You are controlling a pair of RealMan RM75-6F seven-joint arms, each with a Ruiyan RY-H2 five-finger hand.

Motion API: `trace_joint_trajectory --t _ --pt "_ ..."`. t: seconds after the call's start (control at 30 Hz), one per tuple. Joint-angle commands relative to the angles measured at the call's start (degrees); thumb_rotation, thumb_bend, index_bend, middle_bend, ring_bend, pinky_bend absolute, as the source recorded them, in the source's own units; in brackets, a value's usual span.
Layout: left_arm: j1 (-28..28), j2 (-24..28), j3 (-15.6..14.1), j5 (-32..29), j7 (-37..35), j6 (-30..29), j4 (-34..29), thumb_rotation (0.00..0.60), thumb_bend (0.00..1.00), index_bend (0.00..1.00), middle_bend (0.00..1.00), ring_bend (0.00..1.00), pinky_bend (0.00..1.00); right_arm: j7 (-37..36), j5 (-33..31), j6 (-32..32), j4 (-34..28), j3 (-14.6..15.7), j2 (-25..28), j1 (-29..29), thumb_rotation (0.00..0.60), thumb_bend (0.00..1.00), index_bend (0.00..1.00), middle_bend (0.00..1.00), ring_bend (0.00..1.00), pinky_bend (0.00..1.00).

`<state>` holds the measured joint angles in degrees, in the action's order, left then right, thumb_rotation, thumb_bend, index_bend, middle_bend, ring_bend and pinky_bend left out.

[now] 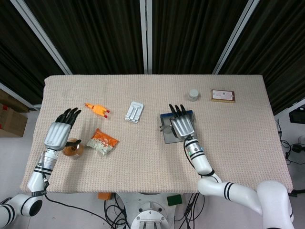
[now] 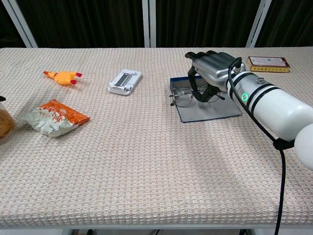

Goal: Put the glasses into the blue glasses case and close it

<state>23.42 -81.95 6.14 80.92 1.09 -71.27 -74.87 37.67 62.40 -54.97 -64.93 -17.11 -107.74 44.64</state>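
The blue glasses case [image 2: 215, 110] lies open and flat mid-table, also seen as the case [image 1: 169, 136] in the head view. My right hand [image 2: 211, 67] holds the thin-framed glasses [image 2: 185, 97] just above the case's left part; the glasses [image 1: 165, 127] peek out left of the right hand [image 1: 181, 125] in the head view. The lenses hang over the case. My left hand [image 1: 60, 130] hovers with its fingers apart at the table's left side, holding nothing.
A snack bag [image 1: 103, 141], a rubber chicken toy [image 1: 96, 109] and a white phone stand [image 1: 134, 112] lie left of the case. A small jar [image 1: 193, 94] and a flat box [image 1: 223, 96] sit at the back right. An orange-brown object [image 1: 72, 149] lies under the left hand.
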Motion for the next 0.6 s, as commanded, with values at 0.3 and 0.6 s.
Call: trace_joint_trajectory --t 0.3,0.6 --pt "-0.05 -0.41 -0.20 -0.18 -0.74 0.39 1.04 0.596 0.04 0.06 0.04 0.03 0.20 -1.99 -0.97 2.23 7.25 0.07 -2.99 3.24 0.600 0.49 0.71 0.00 0.00 0.00" --pt "0.05 -0.72 -0.25 -0.23 -1.16 0.69 1.56 0.595 0.04 0.06 0.04 0.03 0.20 -3.18 -1.11 2.09 9.63 1.07 -3.22 3.02 0.600 0.49 0.71 0.00 0.00 0.00"
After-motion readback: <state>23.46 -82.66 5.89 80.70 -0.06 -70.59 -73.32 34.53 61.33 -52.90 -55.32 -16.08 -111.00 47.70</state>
